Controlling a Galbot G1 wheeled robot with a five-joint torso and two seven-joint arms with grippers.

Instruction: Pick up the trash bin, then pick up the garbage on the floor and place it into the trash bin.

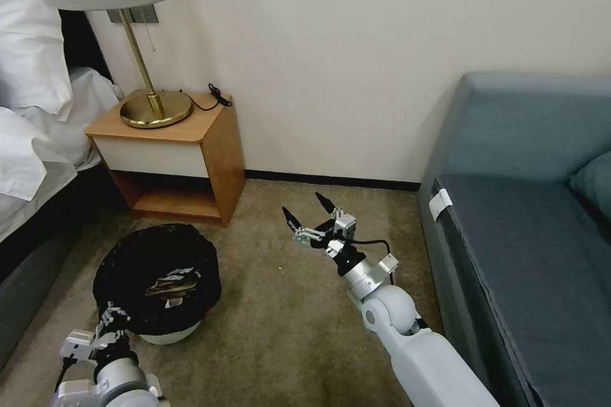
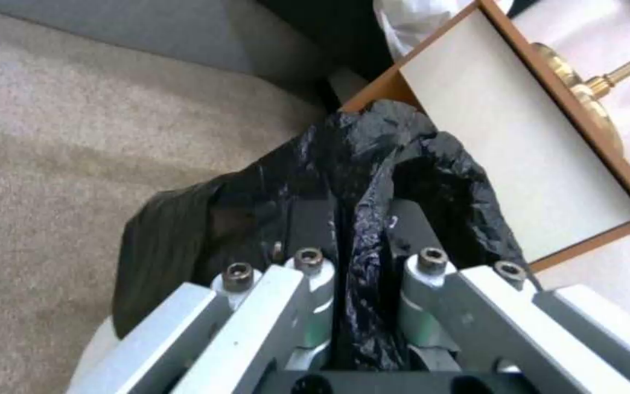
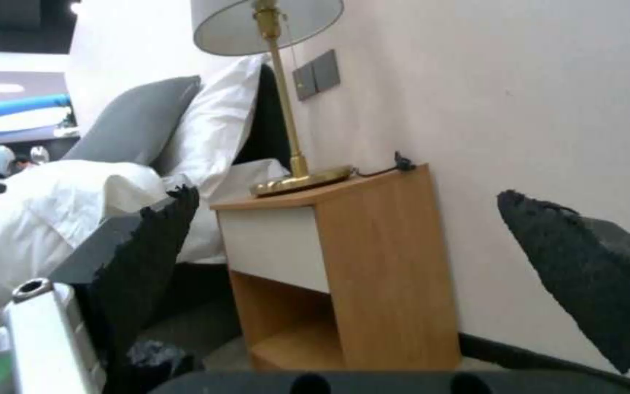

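Beige carpet (image 1: 280,318) carries the trash bin (image 1: 157,280), its rim pinched by the left gripper (image 1: 109,323), beside a wooden nightstand (image 1: 172,159); the right gripper (image 1: 309,213) hangs spread.

No legible text, label or number anywhere.

My left gripper (image 1: 109,324) sits at seven o'clock, fingers pinched together. My right gripper (image 1: 308,213) reaches toward eleven o'clock, fingers spread.
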